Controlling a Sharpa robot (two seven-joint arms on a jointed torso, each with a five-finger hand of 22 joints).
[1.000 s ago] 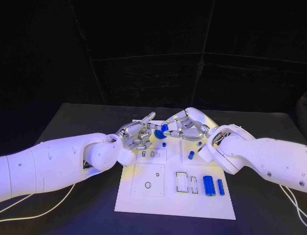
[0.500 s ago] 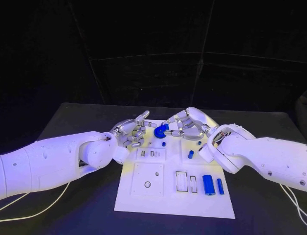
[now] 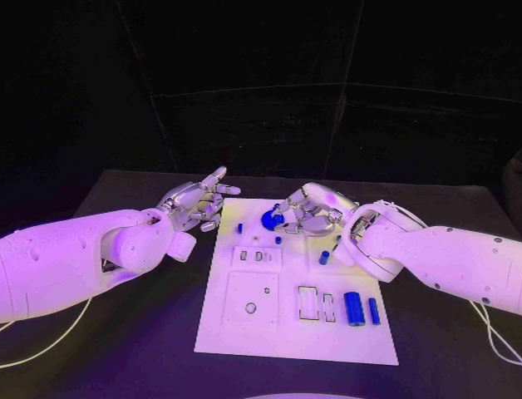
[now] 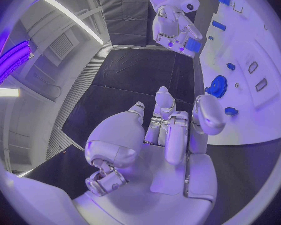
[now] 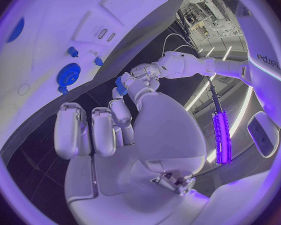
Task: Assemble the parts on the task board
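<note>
The white task board (image 3: 291, 341) lies lengthwise in the middle of the table. A blue gear (image 3: 271, 220) lies flat on its far part, also seen as the gear (image 4: 217, 86) and the gear (image 5: 68, 75). My right hand (image 3: 312, 209) hovers just right of the gear with a small blue piece held between its fingers; the right wrist view shows a gap between those fingers (image 5: 72, 127) and the gear. My left hand (image 3: 195, 204) is off the board's left edge with its fingers (image 4: 167, 105) spread and nothing in them. Small blue pegs (image 3: 278, 239) stand near the gear. Two blue cylinders (image 3: 355, 312) lie at the near right.
Another small peg (image 3: 239, 226) sits at the board's left edge, close to my left hand. A recessed square plate (image 3: 252, 303) and two slots (image 3: 317, 306) take up the near half. Pale cables (image 3: 33, 353) trail on the black table at both near corners.
My left hand has drawn back from the gear, leftward off the board, and opened. The gear and my right hand stay at the same spot on the far part of the board.
</note>
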